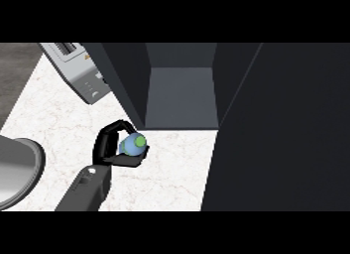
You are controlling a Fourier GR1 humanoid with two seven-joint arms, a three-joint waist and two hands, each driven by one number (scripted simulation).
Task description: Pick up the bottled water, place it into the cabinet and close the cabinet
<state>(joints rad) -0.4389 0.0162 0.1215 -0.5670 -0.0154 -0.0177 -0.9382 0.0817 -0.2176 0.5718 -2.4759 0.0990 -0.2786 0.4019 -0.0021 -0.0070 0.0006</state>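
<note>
Placement step judged in hand: bottled water (134, 144) is gripped by the left hand (104, 147), with fingers and thumb curled round its blue body and the green cap seen from above. Bottle appears upright, so far as can be told. It is carried over the counter (170, 171), just in front of the lower left corner of the cabinet (181, 96) opening, and is not yet inside. Right hand is not seen.

Handling notes (judgement):
- Opening lies up and to the right of the bottle. Hand should be shifted that way before being pushed inward, so that the cabinet's left wall, close to the fingertips, is cleared.
- Bottle should be kept upright and set on the bare grey shelf floor, well in from the front edge, before the fingers are released.
- Door (287, 149) stands open as a broad dark panel at the right. It is to be swung shut only once the hand is drawn out.

Relative position: bottle is seated between the arched fingers above and the thumb below, on the hand's cabinet side, and is partly hidden by them. Toaster (82, 74) at upper left is well apart.
</note>
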